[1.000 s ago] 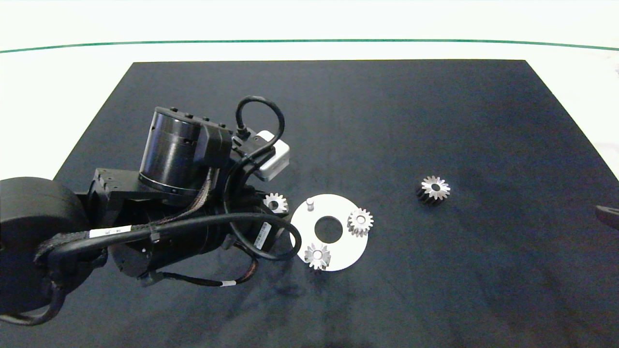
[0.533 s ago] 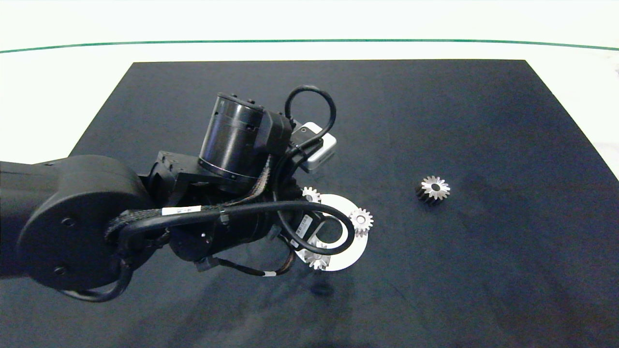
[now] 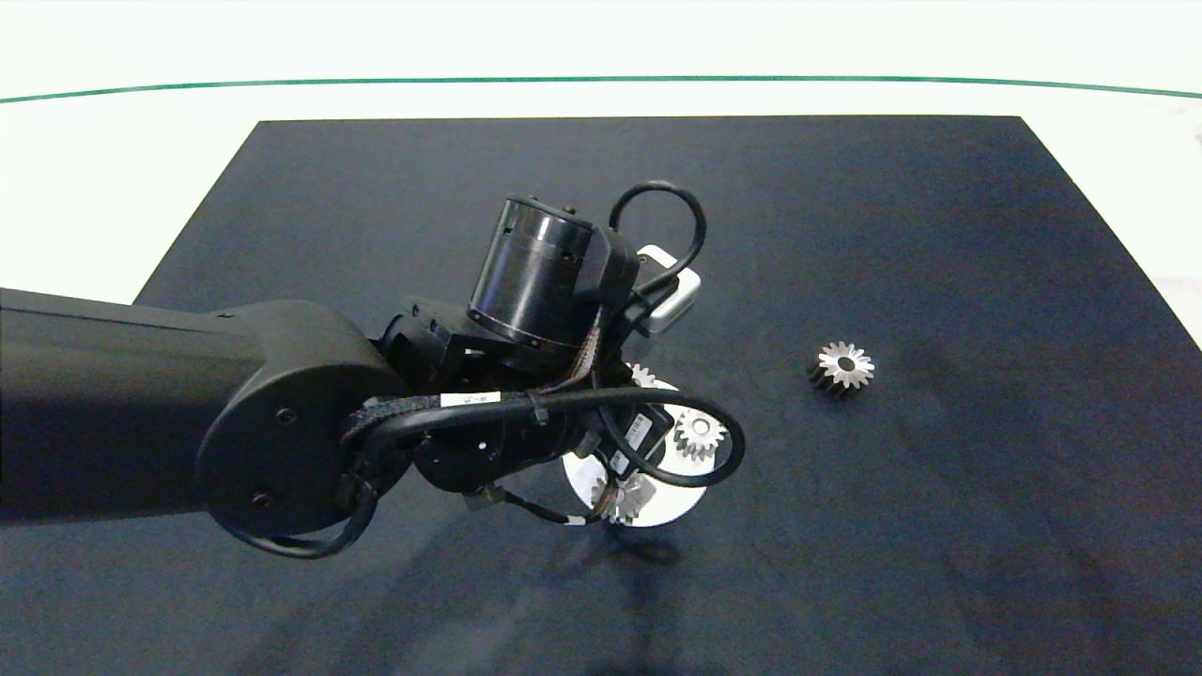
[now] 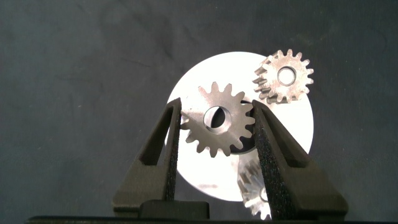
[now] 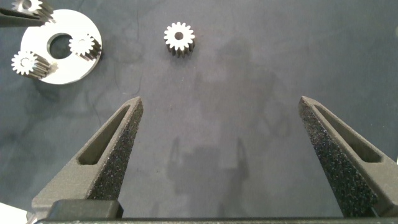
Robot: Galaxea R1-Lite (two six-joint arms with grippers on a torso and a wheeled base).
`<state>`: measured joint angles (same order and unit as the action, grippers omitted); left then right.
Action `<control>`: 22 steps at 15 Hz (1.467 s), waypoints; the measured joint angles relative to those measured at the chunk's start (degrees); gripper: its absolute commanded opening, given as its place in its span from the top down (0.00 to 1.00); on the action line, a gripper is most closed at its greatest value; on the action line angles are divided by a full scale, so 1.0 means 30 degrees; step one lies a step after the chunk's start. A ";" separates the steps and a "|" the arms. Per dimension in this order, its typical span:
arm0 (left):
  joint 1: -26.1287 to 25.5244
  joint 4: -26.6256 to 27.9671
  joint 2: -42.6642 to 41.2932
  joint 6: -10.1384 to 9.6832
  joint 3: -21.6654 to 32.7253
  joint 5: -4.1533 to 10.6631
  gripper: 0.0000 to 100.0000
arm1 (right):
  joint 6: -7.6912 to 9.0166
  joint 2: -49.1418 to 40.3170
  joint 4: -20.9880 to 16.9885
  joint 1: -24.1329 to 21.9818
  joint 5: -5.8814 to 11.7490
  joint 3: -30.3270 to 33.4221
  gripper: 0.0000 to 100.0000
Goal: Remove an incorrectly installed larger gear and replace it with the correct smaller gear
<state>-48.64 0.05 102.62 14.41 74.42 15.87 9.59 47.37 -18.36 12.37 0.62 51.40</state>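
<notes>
Now the left gripper (image 4: 216, 127) pinches a gear (image 4: 217, 127) between its fingers above the white disc (image 4: 186, 162), having carried it inward from the disc's left edge. Right of it, the lone gear (image 3: 841, 366) sits unmoved on open dark mat (image 3: 939, 526). The right gripper (image 5: 221, 134) gapes wide and empty.

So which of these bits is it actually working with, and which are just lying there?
In the job: smaller gear, clamped in the left gripper over the white disc; larger gear, lying on the black mat.
Just there: two matching gears on the disc; right gripper, open, idle above the mat.
</notes>
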 measured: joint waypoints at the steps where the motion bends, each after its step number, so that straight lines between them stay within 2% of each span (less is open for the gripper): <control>1: 0.0081 -0.0016 0.0138 0.0016 0.0037 0.0008 0.78 | 0.0000 -0.0028 0.0000 0.0000 0.0000 -0.0033 0.00; 2: 0.0228 -0.0016 0.0228 0.0049 0.0065 0.0008 0.78 | 0.0000 -0.0061 0.0004 -0.0008 0.0012 -0.0037 0.00; 5: 0.0971 -0.0016 0.0264 0.0683 0.0098 0.0028 0.78 | 0.0000 -0.0098 0.0004 -0.0012 0.0028 -0.0089 0.00; 7: 0.1365 -0.0016 0.0256 0.0764 0.0065 0.0016 0.78 | 0.0000 -0.0102 0.0004 -0.0008 0.0012 -0.0126 0.00; 22: 0.1304 -0.0069 0.0662 0.0642 -0.0175 0.0057 0.78 | -0.0028 -0.0175 0.0004 0.0000 0.0000 -0.0366 0.00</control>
<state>-44.73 -0.16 104.61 16.34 73.90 16.04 9.51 46.85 -18.35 12.37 0.62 50.30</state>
